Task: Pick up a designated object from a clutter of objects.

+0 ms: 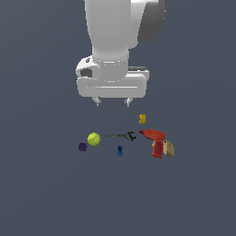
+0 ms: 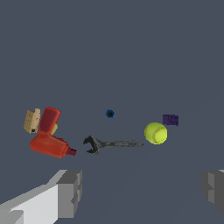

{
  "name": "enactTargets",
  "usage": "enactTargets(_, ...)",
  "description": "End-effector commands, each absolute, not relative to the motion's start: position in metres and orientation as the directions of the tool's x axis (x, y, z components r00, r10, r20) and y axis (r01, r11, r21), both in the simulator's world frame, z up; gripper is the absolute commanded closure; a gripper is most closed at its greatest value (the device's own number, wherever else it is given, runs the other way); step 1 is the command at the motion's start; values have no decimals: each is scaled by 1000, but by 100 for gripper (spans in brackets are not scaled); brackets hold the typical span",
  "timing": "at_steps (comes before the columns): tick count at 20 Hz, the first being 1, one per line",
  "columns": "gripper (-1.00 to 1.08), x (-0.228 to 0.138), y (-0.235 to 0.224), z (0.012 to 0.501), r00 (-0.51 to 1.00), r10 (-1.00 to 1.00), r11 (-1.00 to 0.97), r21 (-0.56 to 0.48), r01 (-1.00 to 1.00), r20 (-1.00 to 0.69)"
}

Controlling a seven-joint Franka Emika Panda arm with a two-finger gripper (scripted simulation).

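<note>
While the arm hung over the clutter, the tool (image 1: 113, 101) stood released, its two fingers spread wide and holding nothing, well above the counter (image 1: 46, 193). In the wrist view the tool (image 2: 142, 192) showed one grey fingertip (image 2: 70, 192) at one side and the other at the far edge, with bare surface between them.

Nearest below the tool lay a thin black wrench (image 1: 119, 136), flat, with its open jaw end toward the exterior view's right. A yellow-green ball (image 1: 94, 139) sat just beside the wrench's handle end. The tiny bright-blue knobby block (image 1: 120, 150) rested alone just in front of the wrench, apart from it, between the ball and the red drill (image 1: 155, 140); the wrist view showed it as a small blue dot (image 2: 110, 113). The drill lay on its side, with a tan block (image 1: 169, 148) touching its handle. A yellow block (image 1: 142, 119) stood behind the drill. A dark purple block (image 1: 82, 147) sat near the ball, on the exterior view's left.
</note>
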State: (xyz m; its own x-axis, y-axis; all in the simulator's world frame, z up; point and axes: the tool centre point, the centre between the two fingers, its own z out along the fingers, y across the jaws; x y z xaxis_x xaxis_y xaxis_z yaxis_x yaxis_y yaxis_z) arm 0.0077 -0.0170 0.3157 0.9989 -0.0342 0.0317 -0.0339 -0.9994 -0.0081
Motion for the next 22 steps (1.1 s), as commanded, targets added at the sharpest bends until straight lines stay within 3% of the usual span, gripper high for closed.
enactTargets(1, -92, 8, -17, 316, 999, -34, -999, -8, -34, 32)
enactTargets(22, -92, 9, -3, 315, 999, 2, -1000, -18, 2, 37)
